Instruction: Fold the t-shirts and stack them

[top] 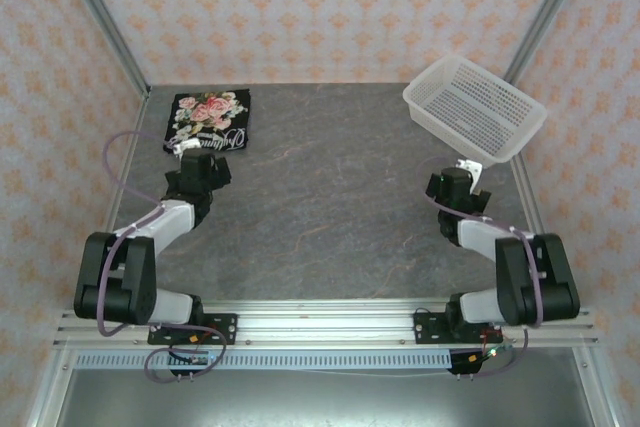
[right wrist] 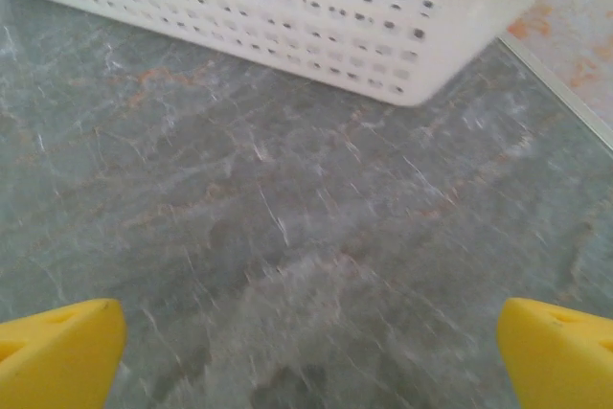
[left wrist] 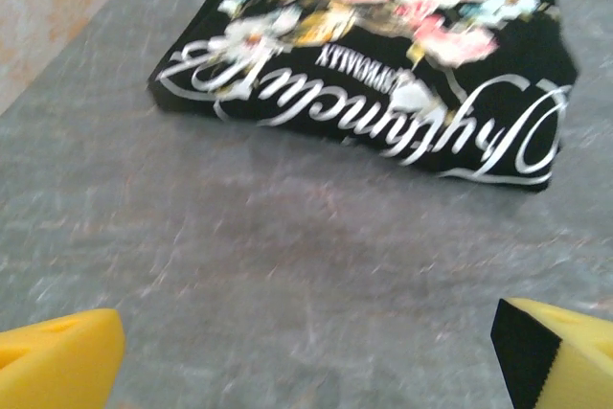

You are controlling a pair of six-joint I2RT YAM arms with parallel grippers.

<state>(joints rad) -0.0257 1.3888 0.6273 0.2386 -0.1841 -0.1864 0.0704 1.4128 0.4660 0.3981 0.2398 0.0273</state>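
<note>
A folded black t-shirt (top: 210, 119) with a pink-rose print and white script lies flat at the back left of the grey table (top: 330, 207). My left gripper (top: 198, 150) hovers just in front of its near edge. In the left wrist view the t-shirt (left wrist: 383, 55) lies beyond the left gripper (left wrist: 311, 352), whose yellow fingers (left wrist: 57, 361) stand wide open over bare table. My right gripper (top: 468, 169) sits at the right, just in front of the basket. In the right wrist view the right gripper (right wrist: 311, 352) is open, with nothing between its fingers (right wrist: 560, 352).
A white plastic mesh basket (top: 475, 107) stands tilted at the back right corner, its wall (right wrist: 287, 16) close ahead of the right gripper. Patterned walls and metal frame posts (top: 100, 17) enclose the table on three sides. A metal rail (top: 330, 322) runs along the near edge.
</note>
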